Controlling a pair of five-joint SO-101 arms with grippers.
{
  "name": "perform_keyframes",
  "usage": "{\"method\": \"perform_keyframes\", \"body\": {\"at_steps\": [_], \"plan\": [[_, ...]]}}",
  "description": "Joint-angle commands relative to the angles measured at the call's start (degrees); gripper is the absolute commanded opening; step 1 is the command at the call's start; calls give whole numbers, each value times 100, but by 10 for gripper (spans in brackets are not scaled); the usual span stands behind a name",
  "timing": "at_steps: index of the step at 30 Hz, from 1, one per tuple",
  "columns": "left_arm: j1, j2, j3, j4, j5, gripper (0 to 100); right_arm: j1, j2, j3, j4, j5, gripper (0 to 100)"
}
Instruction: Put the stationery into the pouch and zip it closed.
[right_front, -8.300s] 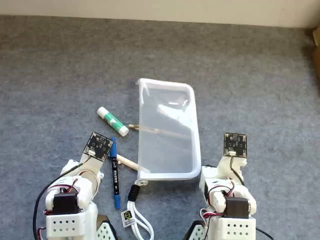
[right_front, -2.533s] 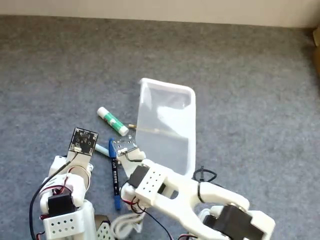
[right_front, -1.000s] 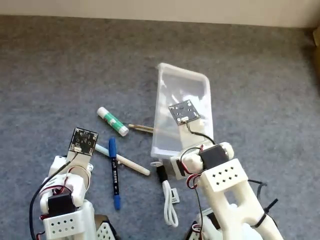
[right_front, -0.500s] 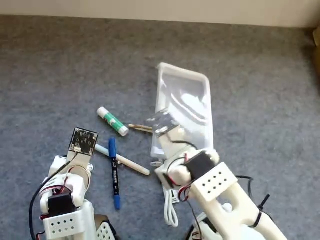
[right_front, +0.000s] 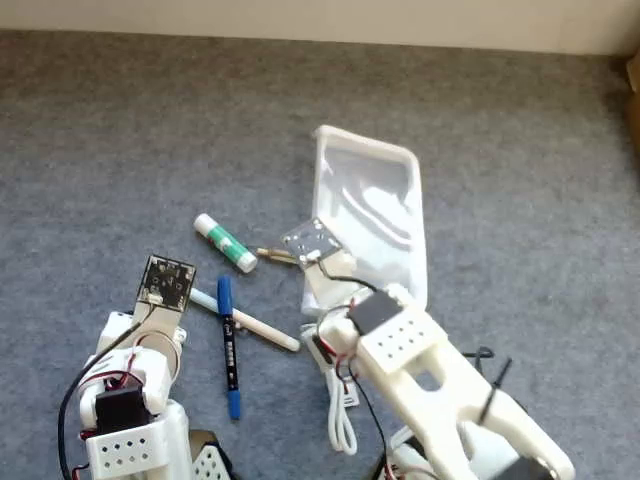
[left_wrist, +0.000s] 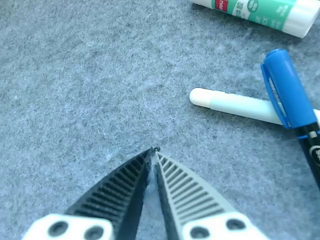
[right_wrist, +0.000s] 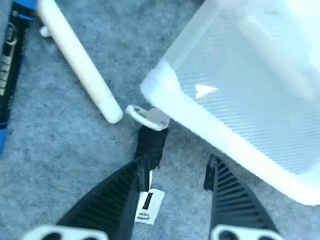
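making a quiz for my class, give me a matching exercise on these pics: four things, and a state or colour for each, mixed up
1 glue stick
2 blue pen
3 left gripper
4 right gripper

a open
b green label
c shut
d crosses the white pen

Pairs: 1-b, 2-d, 3-c, 4-a

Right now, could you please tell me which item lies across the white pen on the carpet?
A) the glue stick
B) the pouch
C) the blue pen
C: the blue pen lies over the white pen, with its cap crossing the white barrel.
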Motion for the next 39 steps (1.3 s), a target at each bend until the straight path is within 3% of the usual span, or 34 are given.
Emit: {"method": "perform_keyframes", "body": {"at_steps": [1,14,19,27,34,39], "plan": [[-75,-66,92,-88,35,7,400,505,-611,-286,-53,177],[-75,-66,92,-88,35,7,1191,1305,-1754,-927,-53,177],[-75,-66,101,-88,35,7,796,901,-1930,48,-53,177],[-75,-66,92,-88,35,7,4,391,-1895,119,-79,176],[-75,-66,92,-88,35,7,-119,1033,-1877,-1033,-53,2],[-84,-66,92,-88,35,6,-110,1578,-1877,-1437,-53,8]]}}
